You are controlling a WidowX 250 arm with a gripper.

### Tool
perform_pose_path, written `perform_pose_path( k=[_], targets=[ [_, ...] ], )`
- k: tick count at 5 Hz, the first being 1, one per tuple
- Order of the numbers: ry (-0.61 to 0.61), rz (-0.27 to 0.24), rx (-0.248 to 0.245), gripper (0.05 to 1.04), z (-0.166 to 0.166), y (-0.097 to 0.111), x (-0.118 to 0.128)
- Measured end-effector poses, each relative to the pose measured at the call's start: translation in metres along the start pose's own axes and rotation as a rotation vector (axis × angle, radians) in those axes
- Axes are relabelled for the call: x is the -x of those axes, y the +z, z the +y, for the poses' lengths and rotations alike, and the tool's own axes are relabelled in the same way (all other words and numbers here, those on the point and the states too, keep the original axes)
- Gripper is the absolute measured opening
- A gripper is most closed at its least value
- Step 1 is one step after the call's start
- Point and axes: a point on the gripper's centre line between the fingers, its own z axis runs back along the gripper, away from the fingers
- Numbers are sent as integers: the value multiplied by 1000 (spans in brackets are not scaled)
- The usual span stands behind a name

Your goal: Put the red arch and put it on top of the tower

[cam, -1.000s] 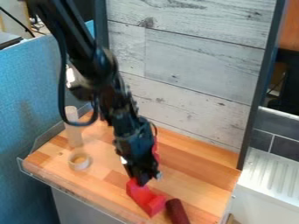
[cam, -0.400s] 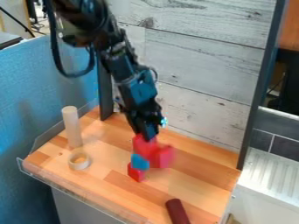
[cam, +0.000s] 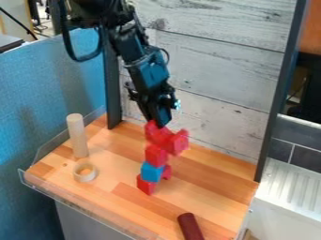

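My gripper [cam: 160,123] hangs near the middle of the view, shut on one end of the red arch [cam: 167,138], which is held up in the air with its other end to the right. Below it stands the tower: a red block [cam: 155,155] on top, a blue block [cam: 151,172] under it, and a red piece [cam: 146,184] at the bottom. Another bit of red shows just right of the blue block. In the view the arch overlaps the tower's top; whether they touch I cannot tell.
A pale upright cylinder [cam: 77,135] and a cream ring [cam: 85,172] are on the left of the wooden table [cam: 119,206]. A dark red cylinder [cam: 190,227] lies at the front. Behind rises a grey plank wall [cam: 219,70].
My gripper has lifted the red arch from the table's front, moving it up and back. The tower, earlier mostly hidden behind the arm and arch, now shows below it.
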Motion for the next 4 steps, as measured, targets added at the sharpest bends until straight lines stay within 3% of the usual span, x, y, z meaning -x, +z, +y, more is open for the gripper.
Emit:
perform_pose_path(
  k=[4],
  targets=[
    [52, -19, -36, 197, 34, -10, -11]
  ],
)
